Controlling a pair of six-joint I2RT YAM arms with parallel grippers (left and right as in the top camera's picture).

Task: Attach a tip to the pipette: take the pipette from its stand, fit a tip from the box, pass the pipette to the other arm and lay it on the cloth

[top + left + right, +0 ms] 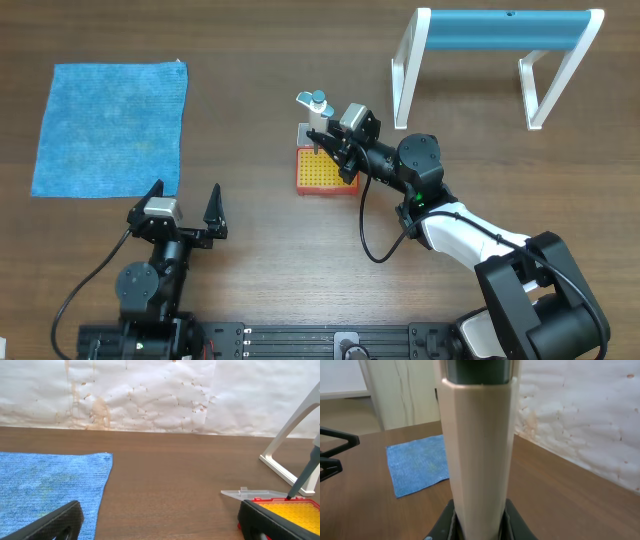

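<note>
Brown wood-grain desk (262, 285) fills the top view, and a wrinkled white wall (160, 395) closes it off behind in the left wrist view. At the upper left of the top view, the blue cloth (110, 128) lies flat with nothing on it. At the upper right is the white stand (500, 55) with its blue crossbar, and no pipette hangs from it.

Near the middle of the frame sits the red tip box (325, 172) with its yellow rack of tips. Its clear lid (305, 134) is folded open on the side toward the top of the picture.

The right arm reaches from the lower right corner to the centre. The right gripper (324, 136) has its fingers clenched on the white pipette (318, 102), which stands roughly upright over the box. In the right wrist view the pipette body (480, 455) rises straight up from between the fingers. In the left wrist view its dark lower shaft (305, 476) slants down to the far edge of the yellow rack. Whether it is seated in a tip I cannot tell.

The left gripper (187, 197) is at the lower left of the top view, just below the cloth's lower right corner and well apart from the box. Its black fingers (60, 521) are spread wide and hold nothing.
</note>
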